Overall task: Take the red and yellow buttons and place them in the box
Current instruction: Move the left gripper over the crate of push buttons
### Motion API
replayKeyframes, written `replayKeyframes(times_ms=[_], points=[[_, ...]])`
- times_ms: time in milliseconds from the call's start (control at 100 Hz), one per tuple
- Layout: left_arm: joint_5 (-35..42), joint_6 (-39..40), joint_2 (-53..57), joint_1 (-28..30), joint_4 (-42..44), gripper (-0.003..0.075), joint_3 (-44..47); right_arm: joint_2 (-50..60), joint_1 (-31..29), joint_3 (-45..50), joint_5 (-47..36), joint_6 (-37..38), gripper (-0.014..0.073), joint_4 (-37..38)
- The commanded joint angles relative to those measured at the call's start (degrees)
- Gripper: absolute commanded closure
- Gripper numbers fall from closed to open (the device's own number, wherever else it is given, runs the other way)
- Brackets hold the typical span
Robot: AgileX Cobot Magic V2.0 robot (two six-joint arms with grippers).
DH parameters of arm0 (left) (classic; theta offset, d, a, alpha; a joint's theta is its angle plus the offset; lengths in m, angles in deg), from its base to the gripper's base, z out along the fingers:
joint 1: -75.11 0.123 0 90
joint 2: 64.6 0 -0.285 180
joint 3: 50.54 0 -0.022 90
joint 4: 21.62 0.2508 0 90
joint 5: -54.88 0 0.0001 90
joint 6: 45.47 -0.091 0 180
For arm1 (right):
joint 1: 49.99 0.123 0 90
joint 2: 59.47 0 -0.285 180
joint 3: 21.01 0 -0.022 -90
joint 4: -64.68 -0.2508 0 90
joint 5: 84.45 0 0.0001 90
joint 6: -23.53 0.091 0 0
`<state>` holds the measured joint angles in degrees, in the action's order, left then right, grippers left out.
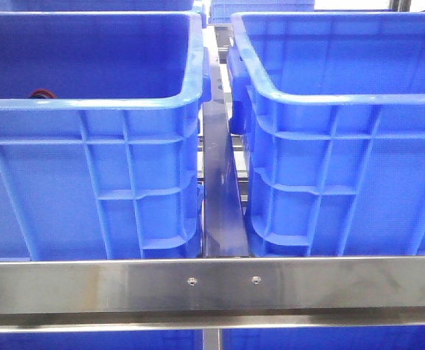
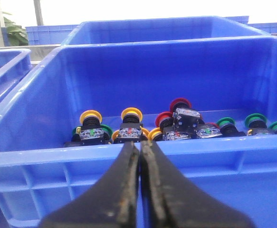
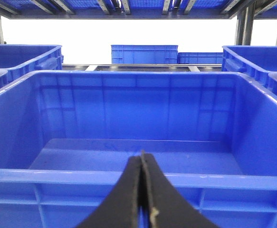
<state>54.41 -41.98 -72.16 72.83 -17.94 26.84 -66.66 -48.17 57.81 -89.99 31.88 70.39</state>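
Both arms wait outside their crates, jaws pressed together and empty. The red buttons [image 2: 179,105] and yellow buttons [image 2: 131,114] lie clustered in the left crate [image 2: 29,156]; the right crate [image 3: 14,176] looks ready for them.

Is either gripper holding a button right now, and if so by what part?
Neither. The left gripper and right gripper are both shut with nothing between the fingers. The red and yellow buttons still lie in the blue crate.
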Motion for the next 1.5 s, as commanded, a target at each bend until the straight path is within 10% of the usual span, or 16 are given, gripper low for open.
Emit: replayKeyframes(times_ms=[0,470,1040,1490], points=[[4.7,0.4,1.9,-0.1,0.0,0.0739,0.2,1.2,-0.2,-0.1,-4.4,-0.1,0.0662,0.0],[4.0,0.4,1.6,-0.1,-1.1,0.0739,-3.7,1.2,-0.2,-0.1,-4.4,-0.1,0.0662,0.0],[-35.4,-0.2,-30.2,-0.1,-0.1,0.0739,-43.9,1.2,-0.2,-0.1,-4.4,-0.1,0.0662,0.0],[-38.4,-0.2,-43.7,-0.1,0.0,0.0739,-51.6,1.2,-0.2,-0.1,-4.4,-0.1,0.0662,0.0]])
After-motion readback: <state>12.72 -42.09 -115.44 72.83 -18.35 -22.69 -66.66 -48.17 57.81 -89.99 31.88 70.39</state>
